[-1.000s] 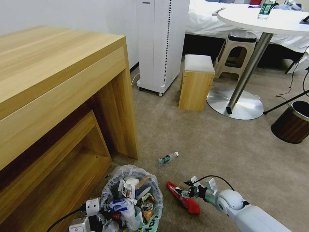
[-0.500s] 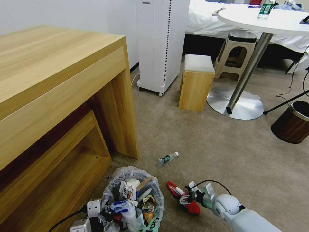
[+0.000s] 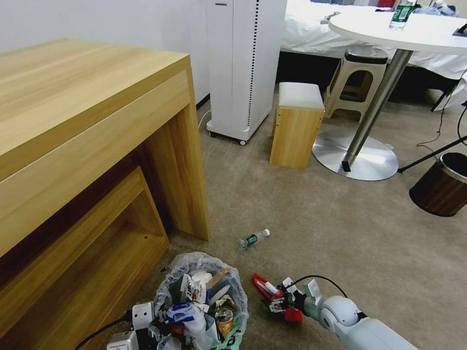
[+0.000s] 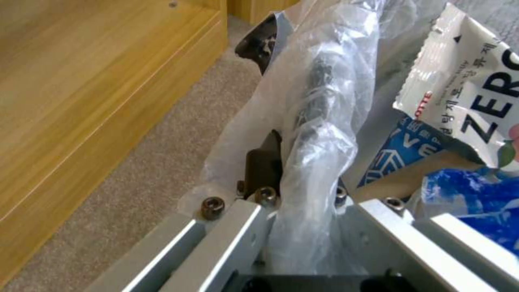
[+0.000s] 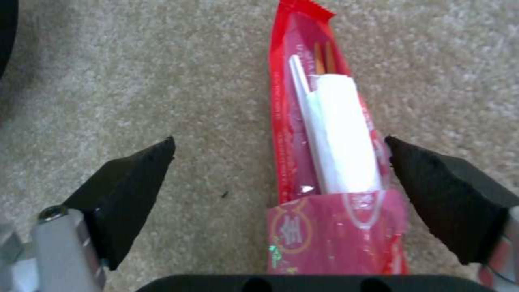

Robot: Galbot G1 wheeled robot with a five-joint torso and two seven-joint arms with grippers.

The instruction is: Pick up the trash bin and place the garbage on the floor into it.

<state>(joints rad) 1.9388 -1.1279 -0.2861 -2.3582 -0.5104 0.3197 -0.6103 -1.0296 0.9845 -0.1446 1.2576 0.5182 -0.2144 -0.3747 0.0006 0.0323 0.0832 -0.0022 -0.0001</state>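
The trash bin [image 3: 202,301] stands on the floor [image 3: 316,228] beside the wooden desk, its white bag stuffed with garbage. My left gripper [image 3: 141,316] is shut on the bin's bag-covered rim [image 4: 319,81]. One dark finger [image 4: 263,162] presses the plastic from outside. A red wrapper [image 3: 261,283] holding a white stick lies on the carpet to the right of the bin. My right gripper [image 3: 275,297] is low over its near end, open. In the right wrist view the wrapper [image 5: 324,162] lies between the two black fingers [image 5: 135,194], closer to one. A green-labelled bottle [image 3: 253,238] lies farther ahead.
The wooden desk [image 3: 97,146] walls off the left side. A white appliance [image 3: 243,68], a wooden stool [image 3: 296,124] and a round table's metal base [image 3: 360,158] stand ahead. A dark brown round container [image 3: 440,184] sits at the right, with cables near it.
My right gripper has dropped lower and slid along the red wrapper, now straddling its near end. The bin and left gripper have shifted only slightly.
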